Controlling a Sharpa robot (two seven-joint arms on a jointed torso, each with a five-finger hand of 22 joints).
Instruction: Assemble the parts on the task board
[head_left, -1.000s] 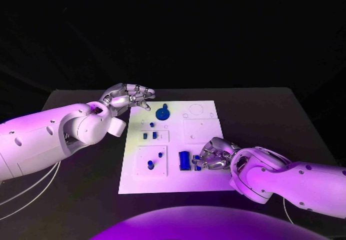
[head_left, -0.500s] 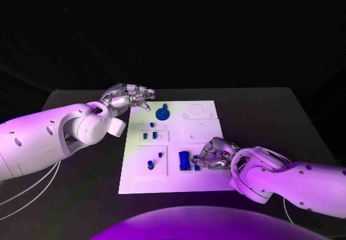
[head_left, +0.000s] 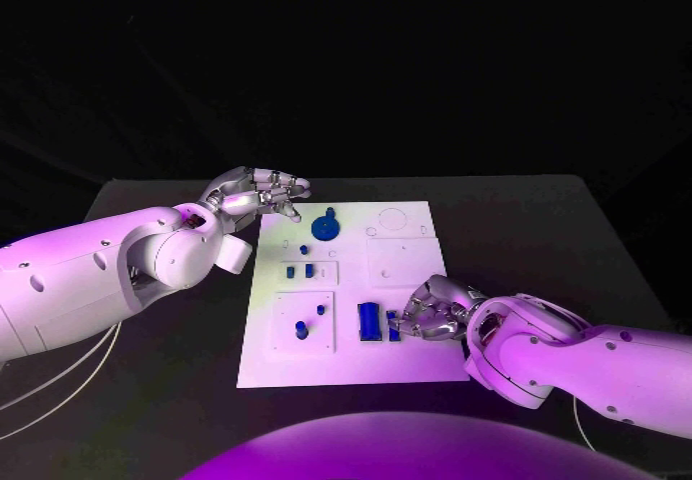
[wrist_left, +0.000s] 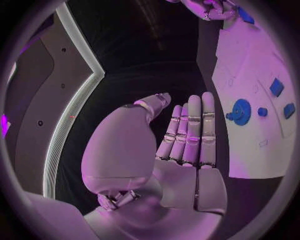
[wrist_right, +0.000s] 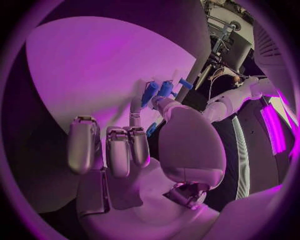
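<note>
Task board, mid-table, assembly judged partway: round blue part and several small blue parts seated, far-right recesses vacant; right hand curled over small blue part, grasp indeterminate; left hand open, holding nothing, beside board's far-left corner.

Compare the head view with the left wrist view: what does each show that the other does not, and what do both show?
Head view alone: the whole task board on the black table, the long blue block near its front, and the back of the left hand, held off the board's far left corner.

Left wrist view alone: the left hand's open palm, fingers straight and together, holding nothing.

Both: the round blue part, small blue pieces near it, and the right hand at the board.
</note>
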